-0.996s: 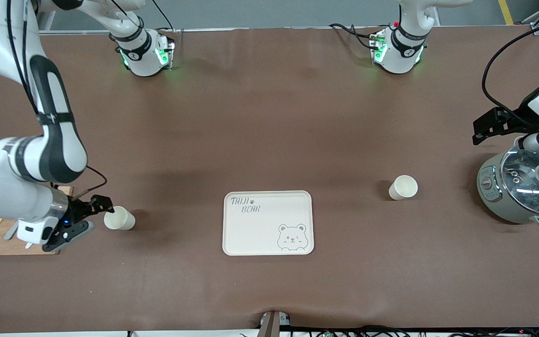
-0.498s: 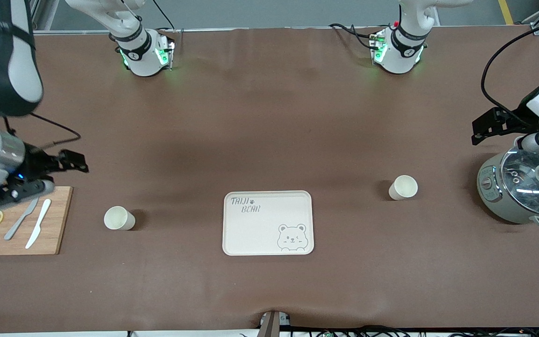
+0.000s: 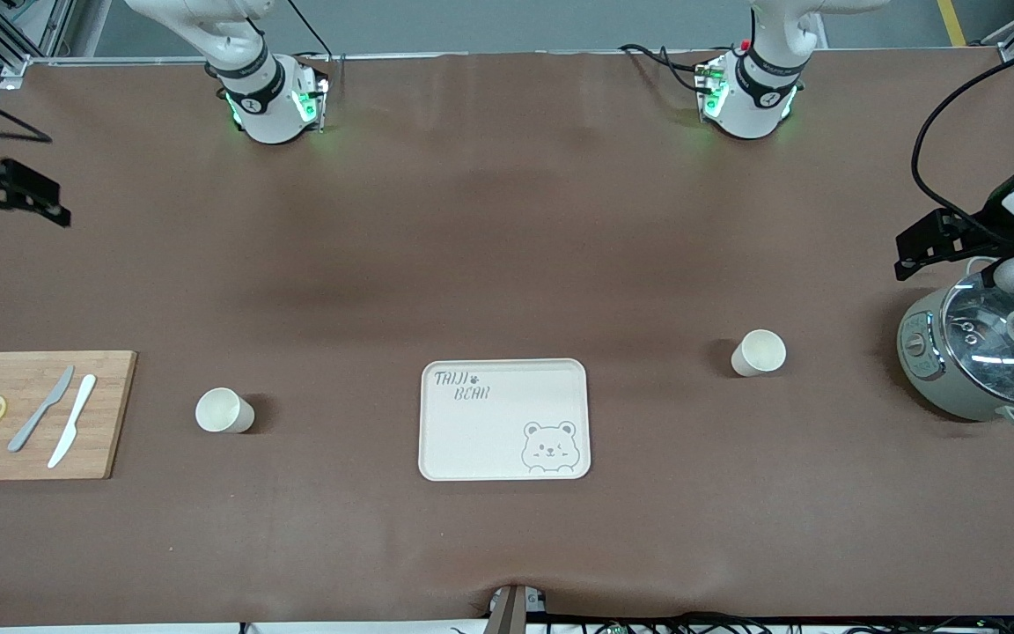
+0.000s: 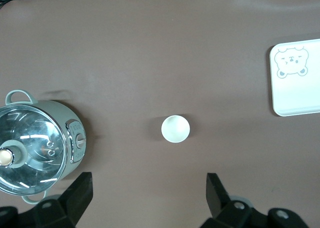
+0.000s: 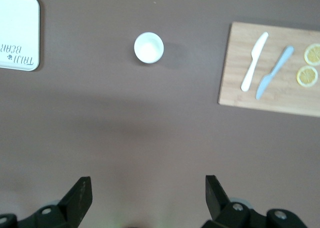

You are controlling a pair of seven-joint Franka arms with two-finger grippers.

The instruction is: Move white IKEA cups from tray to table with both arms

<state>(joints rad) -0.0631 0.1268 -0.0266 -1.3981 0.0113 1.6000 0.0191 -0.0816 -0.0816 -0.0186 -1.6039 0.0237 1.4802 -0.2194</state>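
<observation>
Front view: tray [image 3: 504, 419] bare; one cup [image 3: 224, 411] on table [image 3: 507, 220] toward right arm's end, other cup [image 3: 758, 353] toward left arm's end. Right gripper [image 3: 10, 198] raised, spread, empty.
Left wrist view: left gripper [image 4: 148, 193] spread, empty, above table near pot [image 4: 37, 147].
Right wrist view: cup upright, apart from cutting board [image 5: 272, 70].

Legible text: one item only. The tray [image 3: 504, 419] carries the hand-lettered words "TAIJI BEAR" in grey, two lines, in the corner farthest from the front camera toward the right arm's end; a small paw mark follows "TAIJI". A grey bear face drawing sits in the diagonally opposed corner. The right wrist view shows the same lettering [image 5: 15, 55] upside down. Markings on the cooker's [image 3: 982, 357] front panel are too small to read.
</observation>
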